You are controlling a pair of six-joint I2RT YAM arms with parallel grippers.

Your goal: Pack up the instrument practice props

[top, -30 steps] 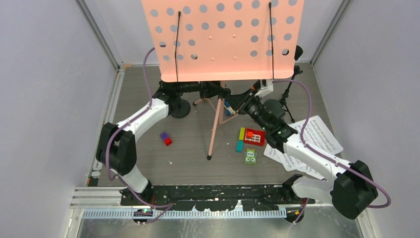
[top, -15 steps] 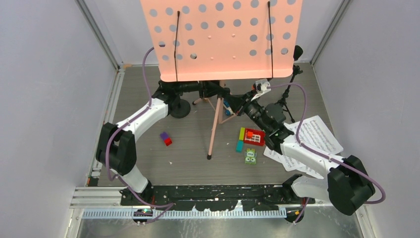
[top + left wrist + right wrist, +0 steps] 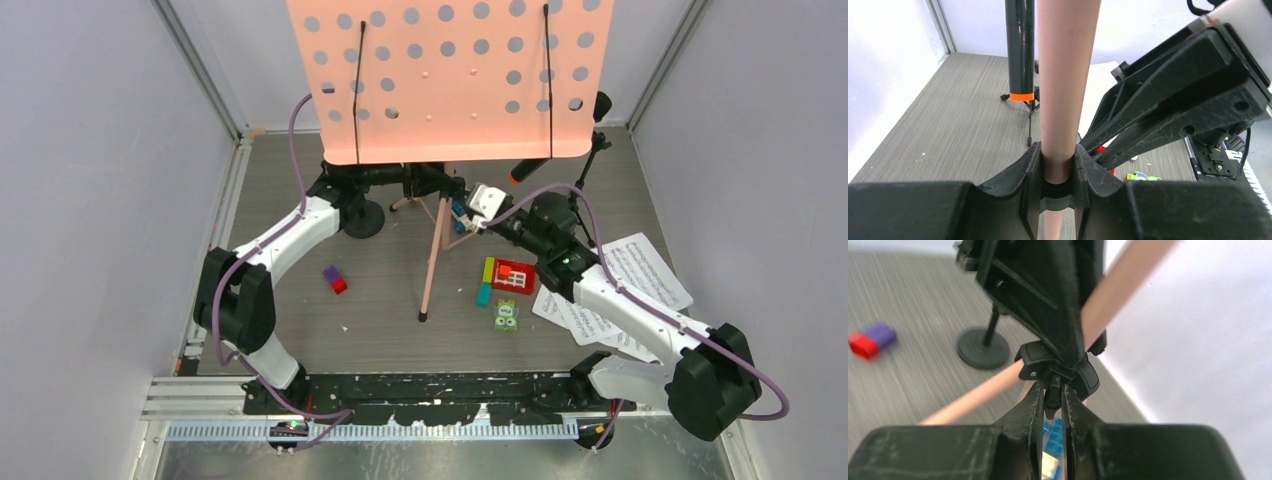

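The pink perforated sheet-music holder [image 3: 450,80] stands upright at 12 o'clock, with 2 black wires across its plate and tripod legs splayed below. It rests on a grey wood-grain worktop [image 3: 290,240] between pale walls. The left jaws are clamped around its pink pole [image 3: 1068,75] — the right jaws, reaching in from 4 o'clock, pinch a black knob [image 3: 1051,402] at the pole's collar.

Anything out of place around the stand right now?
The white note sheets lie fanned on the table at right, partly hidden by the right arm, not on the pink holder. The holder looks sound, left hand clamped on its pole, right hand pinching its collar knob.
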